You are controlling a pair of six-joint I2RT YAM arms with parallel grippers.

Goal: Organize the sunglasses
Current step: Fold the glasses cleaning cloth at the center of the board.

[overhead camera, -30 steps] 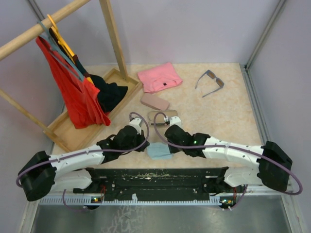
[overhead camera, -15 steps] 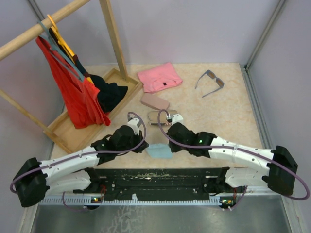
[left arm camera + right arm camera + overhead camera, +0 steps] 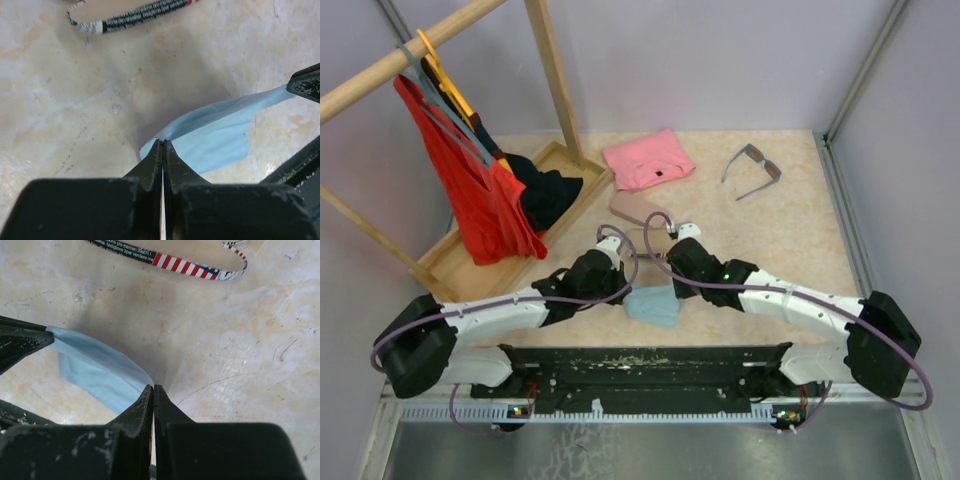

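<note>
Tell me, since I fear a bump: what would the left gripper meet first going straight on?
Ahead of the left gripper lies bare table, then likely the flag-patterned case; depth unclear.

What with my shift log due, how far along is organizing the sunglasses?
Done: nothing obvious; the grey-blue sunglasses lie unfolded on the table, at the far right. In hand: the left end effector and right end effector each pinch the light blue cloth, stretched between them. Left: putting the sunglasses away.

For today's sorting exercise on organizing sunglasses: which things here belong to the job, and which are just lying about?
Job: grey-blue sunglasses; light blue cloth, held by left gripper and right gripper.
Lying about: pink folded garment; red garment; wooden tray.
</note>
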